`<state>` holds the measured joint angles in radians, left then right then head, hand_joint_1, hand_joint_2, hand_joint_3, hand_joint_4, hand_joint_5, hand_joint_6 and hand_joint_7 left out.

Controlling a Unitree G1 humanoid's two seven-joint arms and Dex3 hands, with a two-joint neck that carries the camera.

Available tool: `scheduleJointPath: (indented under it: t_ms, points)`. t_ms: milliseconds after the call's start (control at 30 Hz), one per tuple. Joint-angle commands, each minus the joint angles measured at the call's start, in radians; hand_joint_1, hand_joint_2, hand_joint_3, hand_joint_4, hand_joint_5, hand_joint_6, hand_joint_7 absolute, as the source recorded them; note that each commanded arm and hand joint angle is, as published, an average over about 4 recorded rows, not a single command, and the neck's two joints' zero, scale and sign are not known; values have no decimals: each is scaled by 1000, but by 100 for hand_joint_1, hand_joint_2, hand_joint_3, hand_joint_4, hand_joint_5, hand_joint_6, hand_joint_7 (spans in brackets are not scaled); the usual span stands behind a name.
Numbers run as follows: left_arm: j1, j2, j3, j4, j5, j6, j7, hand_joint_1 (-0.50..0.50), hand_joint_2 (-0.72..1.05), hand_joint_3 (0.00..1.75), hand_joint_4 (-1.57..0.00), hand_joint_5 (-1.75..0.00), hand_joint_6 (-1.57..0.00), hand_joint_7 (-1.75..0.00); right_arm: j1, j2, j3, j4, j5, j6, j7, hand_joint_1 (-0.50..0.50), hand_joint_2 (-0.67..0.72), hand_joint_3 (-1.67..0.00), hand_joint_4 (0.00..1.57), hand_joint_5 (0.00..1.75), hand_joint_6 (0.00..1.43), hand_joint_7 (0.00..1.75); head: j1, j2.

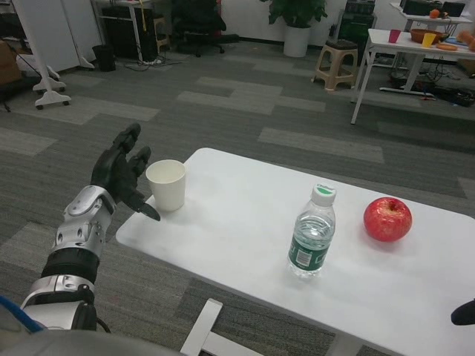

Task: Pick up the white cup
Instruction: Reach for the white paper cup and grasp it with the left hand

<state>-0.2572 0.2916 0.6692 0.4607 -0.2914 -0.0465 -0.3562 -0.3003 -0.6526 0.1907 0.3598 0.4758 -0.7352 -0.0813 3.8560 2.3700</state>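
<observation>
Right hand [463,312] mostly cropped out

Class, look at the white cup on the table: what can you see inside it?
The white cup stands upright near the table corner; only its pale inner wall shows, nothing visible inside. Its bottom is hidden by the rim.

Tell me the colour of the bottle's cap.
White, with a green mark on top: the bottle's cap, head view.
</observation>
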Motion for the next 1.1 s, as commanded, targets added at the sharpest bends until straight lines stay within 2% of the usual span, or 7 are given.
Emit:
scheduleJointPath:
  t_ms: [33,400,733,1100]
  points:
    - [-17,11,-16,31,5,10,-10,-50,-46,9,0,-10,0,-7,3,1,5,7,4,2,-5,-46,72,0,0,0,0,0,4,-4]
    - [-59,14,-85,126,1,34,-50,-50,-46,9,0,-10,0,-7,3,1,13,10,4,2,-5,-46,72,0,0,0,0,0,29,-12]
    - [-91,24,-130,187,-3,34,-55,-50,-46,9,0,-10,0,-7,5,1,15,8,4,2,-5,-46,72,0,0,0,0,0,30,-13]
    - [-112,34,-132,244,4,27,-55,-50,-46,9,0,-13,0,-7,5,0,25,11,6,2,-5,-46,72,0,0,0,0,0,41,-26]
